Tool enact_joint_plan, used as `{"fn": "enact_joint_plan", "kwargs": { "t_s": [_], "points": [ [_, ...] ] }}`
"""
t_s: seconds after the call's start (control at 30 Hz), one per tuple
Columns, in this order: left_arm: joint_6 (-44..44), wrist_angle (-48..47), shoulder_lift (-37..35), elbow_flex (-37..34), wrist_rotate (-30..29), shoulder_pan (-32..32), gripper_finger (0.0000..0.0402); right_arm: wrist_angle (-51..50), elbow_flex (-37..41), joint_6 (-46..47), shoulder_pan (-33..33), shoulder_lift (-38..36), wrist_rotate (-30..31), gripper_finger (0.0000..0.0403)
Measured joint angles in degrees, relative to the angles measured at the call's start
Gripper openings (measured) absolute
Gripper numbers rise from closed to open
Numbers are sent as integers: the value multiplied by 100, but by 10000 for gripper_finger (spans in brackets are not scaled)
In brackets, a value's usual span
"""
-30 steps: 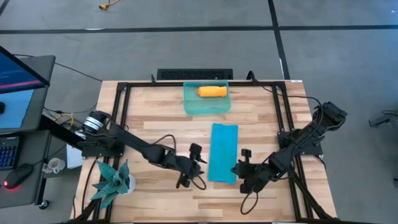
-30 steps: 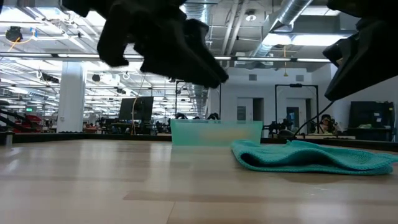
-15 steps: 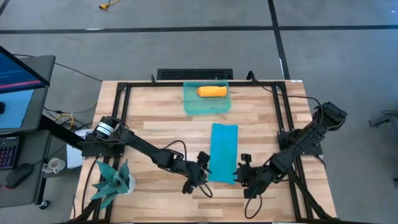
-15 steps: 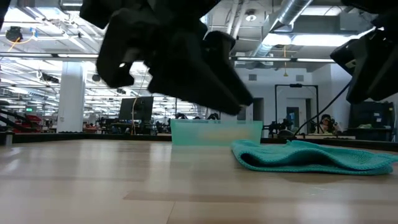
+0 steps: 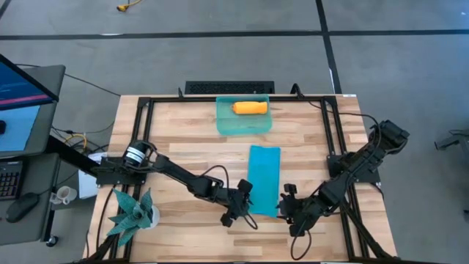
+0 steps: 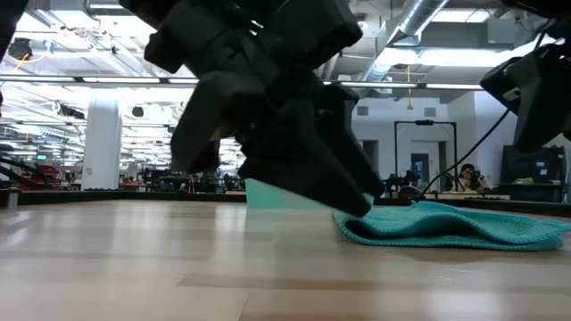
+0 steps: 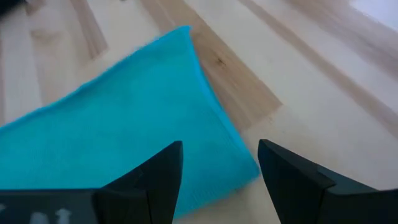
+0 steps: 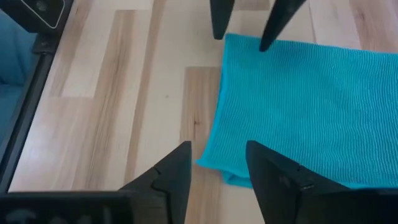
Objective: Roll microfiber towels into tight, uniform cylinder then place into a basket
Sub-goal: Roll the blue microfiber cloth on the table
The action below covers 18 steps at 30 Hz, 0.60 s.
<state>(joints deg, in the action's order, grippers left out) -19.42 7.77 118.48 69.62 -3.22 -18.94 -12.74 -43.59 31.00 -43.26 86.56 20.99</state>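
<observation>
**Both grippers at the near end of the teal towel**

Here is the teal-blue towel [image 5: 264, 180], folded into a long narrow strip and lying flat on the wooden desk [image 5: 183, 139], its long side running from the near edge toward the far one. At the far end of the desk sits the sea-green basket [image 5: 243, 125], and inside it, against its far wall, lies the orange towel [image 5: 250, 108], already rolled into a short cylinder. Basket and teal towel are apart, with bare wood between them.

The left gripper [image 5: 242, 202] sits at the towel's near left corner, jaws half open. Its wrist view shows the two dark fingers [image 7: 155, 177] straddling that corner of the cloth [image 7: 112, 137], the fabric lying between them and not pinched. In the low view this arm looms large and dark in front, its tip [image 6: 352, 192] down at the edge of the rumpled teal cloth [image 6: 446, 227].

On the other side, the right gripper [image 5: 287, 207] is at the near right corner. Its wrist view gives a clear look: fingers [image 8: 171, 174] parted, the cloth's corner [image 8: 298, 106] just ahead of the gap, nothing clamped. The other arm's two finger tips show across the towel in that same view.

On the desk's near left corner stands a spiky teal plant [image 5: 132, 213], well away from the towel. A black metal frame [image 5: 143, 117] borders the desk.
</observation>
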Motion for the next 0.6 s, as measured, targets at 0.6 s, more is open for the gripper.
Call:
{"fn": "enact_joint_plan", "kwargs": {
  "t_s": [0.6],
  "points": [
    [449, -70, 208, 0, 199, 100, 203, 296, -175, -513, 101, 1410, -230, 177]
  ]
}}
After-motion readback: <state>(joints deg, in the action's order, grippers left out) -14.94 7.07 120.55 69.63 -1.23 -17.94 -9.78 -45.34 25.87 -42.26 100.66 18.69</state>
